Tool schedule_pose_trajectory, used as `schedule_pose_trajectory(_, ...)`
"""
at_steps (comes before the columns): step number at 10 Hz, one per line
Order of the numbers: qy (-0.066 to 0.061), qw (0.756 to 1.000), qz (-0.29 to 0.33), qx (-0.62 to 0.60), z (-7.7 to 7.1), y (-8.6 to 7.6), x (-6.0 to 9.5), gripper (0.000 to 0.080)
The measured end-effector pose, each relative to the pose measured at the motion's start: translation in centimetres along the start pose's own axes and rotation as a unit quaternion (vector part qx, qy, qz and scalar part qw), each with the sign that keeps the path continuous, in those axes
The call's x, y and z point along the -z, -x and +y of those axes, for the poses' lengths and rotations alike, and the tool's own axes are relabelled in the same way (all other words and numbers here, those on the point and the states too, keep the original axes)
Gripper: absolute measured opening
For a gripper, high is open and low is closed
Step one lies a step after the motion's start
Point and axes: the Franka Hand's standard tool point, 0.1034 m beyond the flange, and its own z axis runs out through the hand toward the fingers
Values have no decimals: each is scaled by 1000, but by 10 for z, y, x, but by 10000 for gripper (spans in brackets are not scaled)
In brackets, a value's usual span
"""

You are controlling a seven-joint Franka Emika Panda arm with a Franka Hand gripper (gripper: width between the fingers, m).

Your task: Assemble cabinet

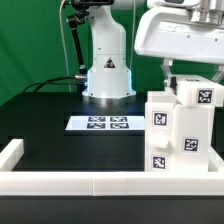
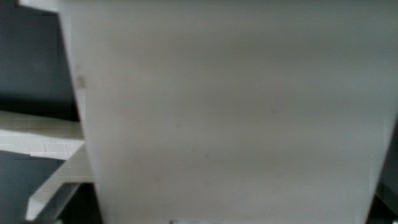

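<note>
The gripper (image 1: 183, 72) comes down at the upper right of the exterior view onto the top of the cabinet (image 1: 180, 133); its jaws are closed on it. The cabinet stands upright at the right of the frame, long axis vertical, on the black table (image 1: 45, 120). Its facing sides carry black-and-white square tags, with no readable writing. The wrist view is filled by a blurred white face of the cabinet. The marker board (image 1: 100, 124) lies flat at centre, before the robot base (image 1: 107, 75). A low white rail (image 1: 90, 182) crosses the bottom.
</note>
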Motion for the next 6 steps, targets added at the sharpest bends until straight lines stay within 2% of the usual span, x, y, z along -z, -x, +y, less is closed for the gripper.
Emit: schedule_pose_trajectory(6, -12, 988, -9, -154, 3, 1, -2, 569)
